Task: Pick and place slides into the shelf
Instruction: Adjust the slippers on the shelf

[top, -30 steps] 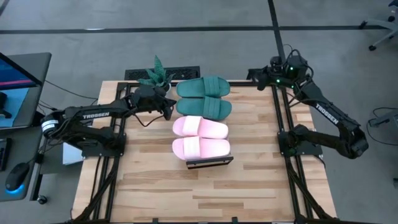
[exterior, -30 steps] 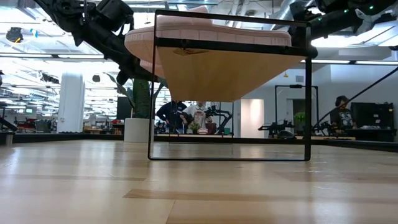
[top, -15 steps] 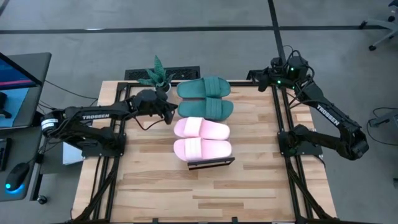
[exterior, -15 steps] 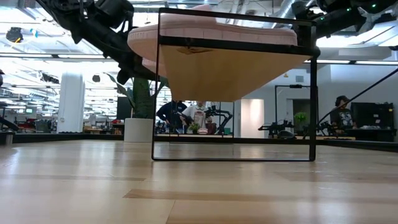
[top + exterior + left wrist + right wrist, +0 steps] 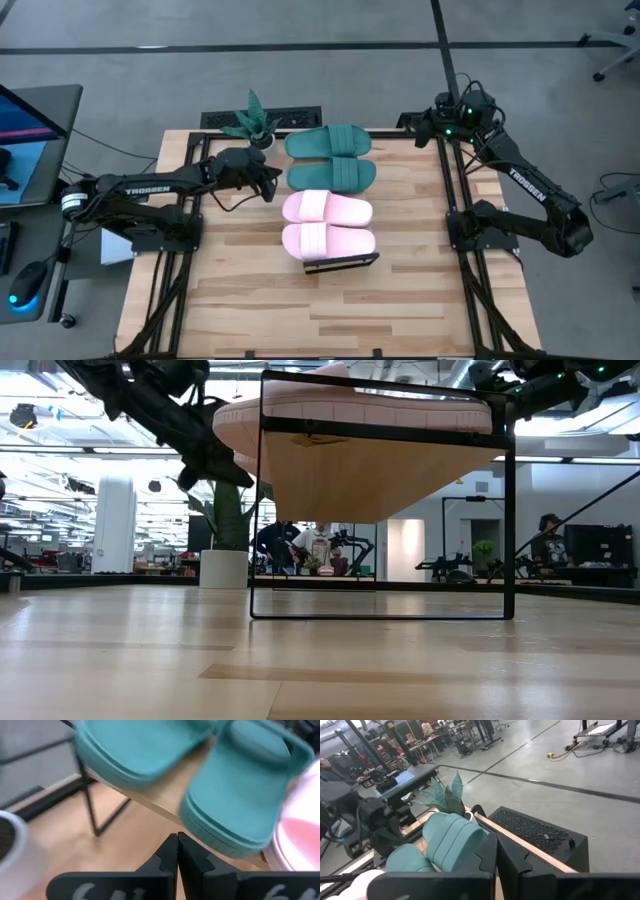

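Now all four slides rest on the shelf (image 5: pixel 340 263), and both my grippers are clenched on nothing.

Centre frame, the green pair (image 5: pixel 330 157) lies above the pink pair (image 5: pixel 327 224). My left gripper (image 5: pixel 270 183), fingers pressed together, sits just left of the lower green slide. My right gripper (image 5: pixel 420 124) waits at upper right, well apart from the slides.
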